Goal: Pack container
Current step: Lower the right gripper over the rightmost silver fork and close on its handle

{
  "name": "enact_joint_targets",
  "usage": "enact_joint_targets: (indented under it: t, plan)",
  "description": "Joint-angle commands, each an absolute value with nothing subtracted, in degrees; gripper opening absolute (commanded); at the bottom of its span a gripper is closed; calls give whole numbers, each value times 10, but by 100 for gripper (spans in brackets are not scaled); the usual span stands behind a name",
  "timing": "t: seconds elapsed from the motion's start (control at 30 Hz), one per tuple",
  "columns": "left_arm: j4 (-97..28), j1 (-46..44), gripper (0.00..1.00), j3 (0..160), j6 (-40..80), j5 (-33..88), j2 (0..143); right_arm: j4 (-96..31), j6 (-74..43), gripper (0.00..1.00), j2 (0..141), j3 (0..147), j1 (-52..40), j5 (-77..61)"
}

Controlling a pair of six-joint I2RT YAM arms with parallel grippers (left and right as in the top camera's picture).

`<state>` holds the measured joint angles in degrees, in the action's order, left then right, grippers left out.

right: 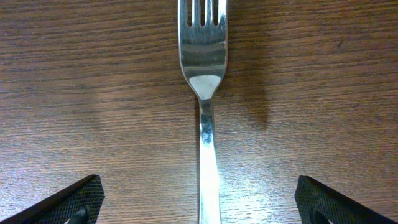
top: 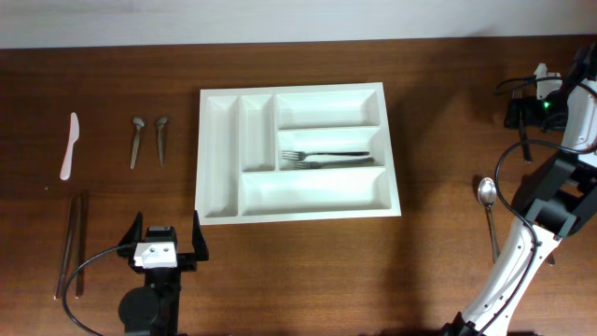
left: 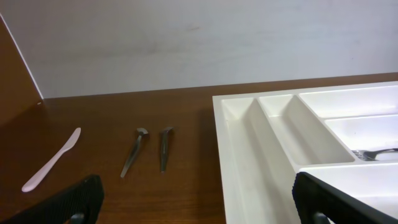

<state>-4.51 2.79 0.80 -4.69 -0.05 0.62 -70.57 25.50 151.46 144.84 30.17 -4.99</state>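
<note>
The white five-compartment container (top: 220, 154) lies mid-table and holds two forks (top: 328, 158) in its middle long compartment. Its left end shows in the left wrist view (left: 239, 155). My left gripper (top: 166, 229) is open and empty at the front, just left of the container's near corner; its fingers frame bare table (left: 199, 202). My right gripper (right: 199, 202) is open, low over the table at the far right, straddling the handle of a metal fork (right: 203, 56) that lies flat. From overhead that fork (top: 525, 145) is partly hidden by the arm.
A white plastic knife (top: 69, 145) and two metal spoons (top: 137, 140) (top: 161, 138) lie left of the container. Long thin metal utensils (top: 73, 245) lie at the front left. Another spoon (top: 488, 210) lies at the right, beside my right arm.
</note>
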Motion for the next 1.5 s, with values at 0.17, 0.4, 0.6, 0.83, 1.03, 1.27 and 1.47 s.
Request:
enact_joint_targets:
  t: [0.17,0.4,0.6,0.83,1.03,1.27,1.47]
  plan:
    - [-47,32,99,5,-41,0,4,-704,250,99,1542,1446,297,-53]
    - [-47,32,99,5,-41,0,4,-686,250,99,1545,1446,297,-53]
    - [-47,32,99,5,-41,0,4,-672,249,99,1545,1446,297,-54]
    - [-47,32,99,5,-41,0,4,-668,249,99,1559,1446,296,-54]
    - [-47,32,99,5,-41,0,4,-665,248,99,1566,1446,296,-58]
    - [-47,32,99,5,-41,0,4,-659,247,99,1566,1446,296,-58]
    - [-47,32,99,5,-41,0,4,-653,248,93,1566,1446,297,-58]
